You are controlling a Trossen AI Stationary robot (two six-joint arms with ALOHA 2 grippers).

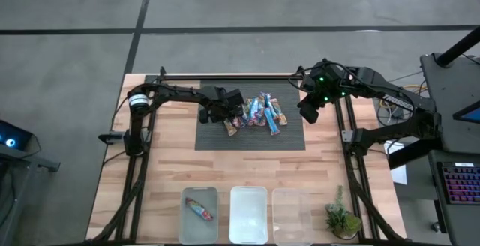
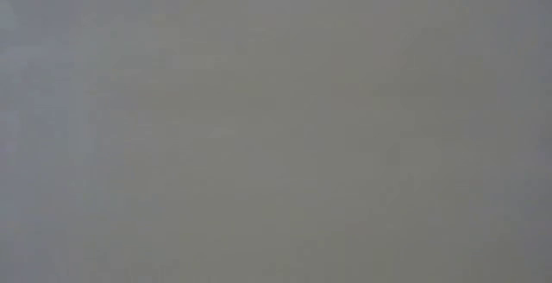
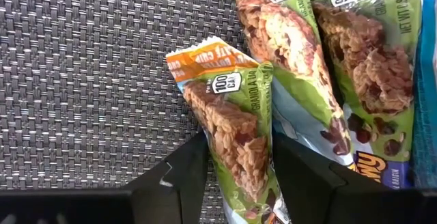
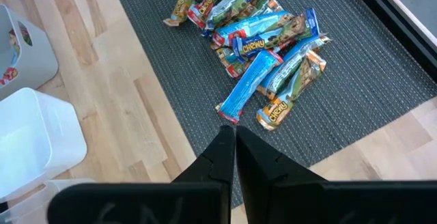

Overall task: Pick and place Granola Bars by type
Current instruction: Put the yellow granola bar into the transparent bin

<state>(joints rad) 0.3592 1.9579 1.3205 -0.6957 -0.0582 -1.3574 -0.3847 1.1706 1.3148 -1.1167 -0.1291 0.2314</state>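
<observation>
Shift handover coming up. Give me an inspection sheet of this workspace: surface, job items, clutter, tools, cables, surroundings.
Surface: wooden table with a dark woven mat at its middle.
Job items: pile of granola bars on the mat; one bar in the left clear bin; the other two bins hold nothing seen.
Clutter: small potted plant beside the bins.
Tools: left tool low at the pile's edge, fingers either side of an orange-ended bar; right tool shut, raised beside the mat.
Cables: bundle off the table's right edge.
Surroundings: keyboard on a stand at right; low view shows nothing.
</observation>
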